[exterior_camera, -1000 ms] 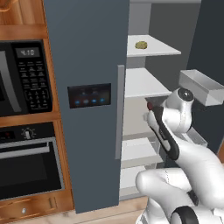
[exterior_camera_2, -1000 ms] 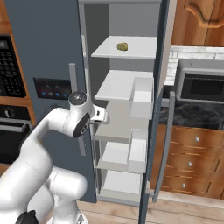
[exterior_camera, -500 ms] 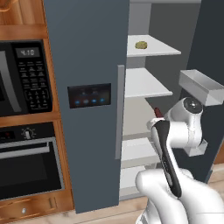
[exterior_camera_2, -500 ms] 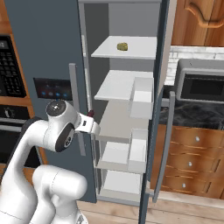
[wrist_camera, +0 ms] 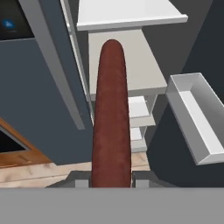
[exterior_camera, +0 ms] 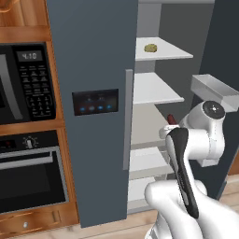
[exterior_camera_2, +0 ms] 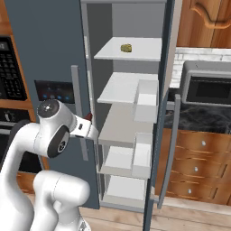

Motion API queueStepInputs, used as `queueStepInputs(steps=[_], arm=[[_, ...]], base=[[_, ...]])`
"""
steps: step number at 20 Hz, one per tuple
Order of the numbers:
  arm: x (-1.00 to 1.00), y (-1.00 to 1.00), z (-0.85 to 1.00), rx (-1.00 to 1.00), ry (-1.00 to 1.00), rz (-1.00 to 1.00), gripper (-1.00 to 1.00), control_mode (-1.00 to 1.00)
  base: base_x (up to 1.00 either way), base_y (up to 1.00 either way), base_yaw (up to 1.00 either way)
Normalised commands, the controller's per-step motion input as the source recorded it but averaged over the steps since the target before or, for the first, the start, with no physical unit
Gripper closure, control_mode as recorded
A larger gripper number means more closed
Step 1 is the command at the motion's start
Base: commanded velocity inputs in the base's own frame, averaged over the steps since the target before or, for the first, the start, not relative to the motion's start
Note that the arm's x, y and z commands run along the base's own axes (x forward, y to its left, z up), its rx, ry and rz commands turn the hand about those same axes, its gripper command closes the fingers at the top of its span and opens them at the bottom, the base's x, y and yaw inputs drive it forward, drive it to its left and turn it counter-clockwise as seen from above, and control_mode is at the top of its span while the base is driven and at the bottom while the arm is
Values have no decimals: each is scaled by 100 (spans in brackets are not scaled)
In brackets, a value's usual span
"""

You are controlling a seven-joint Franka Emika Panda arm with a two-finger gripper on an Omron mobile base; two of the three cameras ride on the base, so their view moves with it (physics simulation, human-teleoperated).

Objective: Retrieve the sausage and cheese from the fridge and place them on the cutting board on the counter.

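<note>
Fingers [wrist_camera: 112, 180] clamped on the smooth, round-tipped red-brown sausage [wrist_camera: 111, 118] beside the fridge's [exterior_camera: 88, 51] flat white shelves

White fridge shelves [exterior_camera: 156, 91], cheese [exterior_camera: 150, 47] alone on the top one

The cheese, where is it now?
The cheese lies alone on the top white shelf of the open fridge, seen in both base views, well above the gripper that holds the sausage.
</note>
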Motion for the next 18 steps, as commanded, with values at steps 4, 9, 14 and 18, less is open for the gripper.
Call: queueStepInputs(steps=[4,9,14,18], arm=[[0,0,0,0,0,0,100,-100],[0,0,0,0,0,0,100,-100],[0,0,0,0,0,0,100,-100],[0,0,0,0,0,0,100,-100]], base=[[0,0,0],[0,0,0],[0,0,0],[0,0,0]])
